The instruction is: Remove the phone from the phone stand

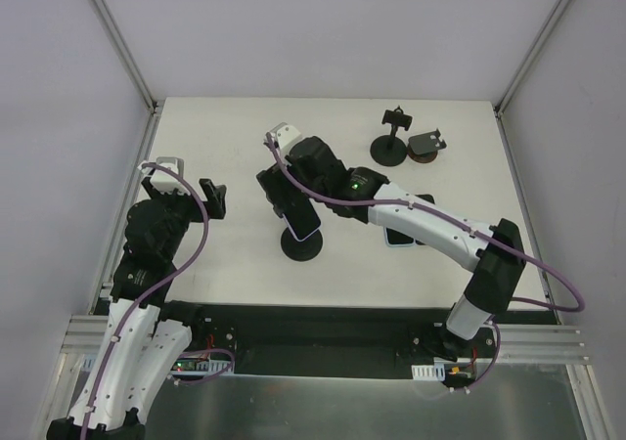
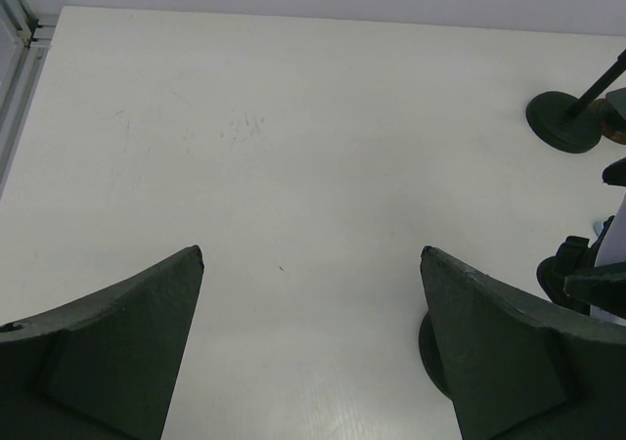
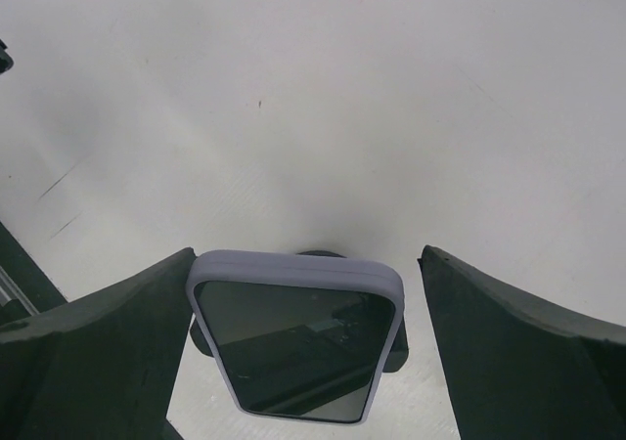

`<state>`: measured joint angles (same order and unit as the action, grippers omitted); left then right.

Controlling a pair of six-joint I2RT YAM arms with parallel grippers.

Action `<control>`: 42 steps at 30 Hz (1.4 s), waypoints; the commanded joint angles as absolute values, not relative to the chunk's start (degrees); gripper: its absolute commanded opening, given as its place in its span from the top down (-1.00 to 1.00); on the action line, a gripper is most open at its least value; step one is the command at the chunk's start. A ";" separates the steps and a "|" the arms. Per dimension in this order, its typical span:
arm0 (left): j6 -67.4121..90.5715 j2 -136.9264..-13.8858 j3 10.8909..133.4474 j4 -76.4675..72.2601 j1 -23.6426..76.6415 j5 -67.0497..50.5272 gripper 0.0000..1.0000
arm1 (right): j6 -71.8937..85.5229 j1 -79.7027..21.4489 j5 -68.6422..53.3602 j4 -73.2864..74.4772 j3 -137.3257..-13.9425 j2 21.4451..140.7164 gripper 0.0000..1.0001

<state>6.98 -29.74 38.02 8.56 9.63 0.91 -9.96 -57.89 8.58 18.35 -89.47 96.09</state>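
A phone [image 1: 304, 221] in a lilac case with a dark screen sits tilted on a black phone stand [image 1: 302, 246] with a round base, in the middle of the white table. In the right wrist view the phone [image 3: 293, 347] lies between my right gripper's [image 3: 308, 254] open fingers. The left finger [image 3: 117, 342] is at the phone's edge, the right finger [image 3: 518, 342] is apart from it. The stand's side clamp [image 3: 399, 347] shows beside the phone. My left gripper [image 2: 311, 252] is open and empty over bare table, left of the stand's base [image 2: 427, 347].
A second, empty black stand [image 1: 389, 147] and a small holder [image 1: 424, 147] stand at the back right. Another phone, in a pale blue case, lies flat, partly under my right arm. White walls enclose the table on three sides.
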 commanded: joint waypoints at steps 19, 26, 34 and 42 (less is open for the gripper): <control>5.98 -37.17 36.48 0.71 8.79 -29.51 -0.94 | -12.57 -61.00 17.06 17.67 -84.38 90.53 0.57; 7.56 -42.88 35.51 -3.86 9.05 -40.42 -0.88 | -10.47 -59.94 14.42 17.67 -83.32 88.42 0.96; 9.40 -47.90 34.98 -6.24 13.70 -42.98 -0.74 | -6.07 -56.87 8.44 16.53 -81.21 85.70 0.98; 14.39 -47.99 31.91 -11.50 21.80 -32.53 -0.72 | -4.22 -56.34 5.19 15.21 -79.02 84.55 0.98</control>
<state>9.69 -48.62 34.61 -4.10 20.60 -37.26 -6.94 -56.36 8.23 18.22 -79.66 88.12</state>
